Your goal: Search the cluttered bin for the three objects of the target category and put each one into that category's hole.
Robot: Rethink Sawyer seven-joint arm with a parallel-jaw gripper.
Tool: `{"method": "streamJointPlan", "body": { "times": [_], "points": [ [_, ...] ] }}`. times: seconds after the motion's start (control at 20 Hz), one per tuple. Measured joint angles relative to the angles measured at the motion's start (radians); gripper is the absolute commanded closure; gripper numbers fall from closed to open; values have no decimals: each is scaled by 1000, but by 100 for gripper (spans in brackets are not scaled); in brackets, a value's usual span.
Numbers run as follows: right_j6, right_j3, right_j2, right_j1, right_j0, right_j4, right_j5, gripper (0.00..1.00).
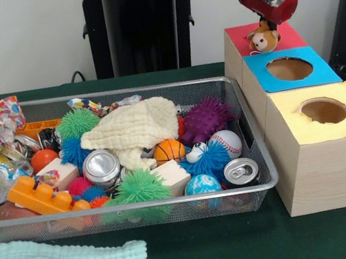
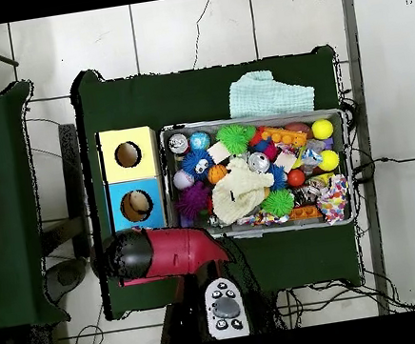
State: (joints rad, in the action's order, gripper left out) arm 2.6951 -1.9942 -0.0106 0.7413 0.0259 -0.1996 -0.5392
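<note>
Hovering with gripper [image 1: 266, 22] clamped on tan plush animal [image 1: 263, 39], dangling directly beneath, over red-surround hole [image 1: 289, 32]. Delivering it; next likely needing jaws parting, then returning to cluttered bin [image 1: 267, 174].

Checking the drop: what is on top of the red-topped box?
A tan-brown plush bear sits there, directly below the gripper. It and the arm cover the red hole, so that opening cannot be seen.

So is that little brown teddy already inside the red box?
Not yet. The plush bear hangs under the gripper, above the red-surround box top; whether the fingers clamp it is hidden.
</note>
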Motion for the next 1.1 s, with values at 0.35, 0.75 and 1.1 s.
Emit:
{"method": "streamJointPlan", "body": {
  "times": [0.35, 0.75, 1.1],
  "points": [
    [0, -20, 2, 10, 8, 0, 41, 100],
    [0, -26, 7, 14, 16, 1, 56, 100],
    [0, -35, 7, 18, 17, 3, 73, 100]
  ]
}}
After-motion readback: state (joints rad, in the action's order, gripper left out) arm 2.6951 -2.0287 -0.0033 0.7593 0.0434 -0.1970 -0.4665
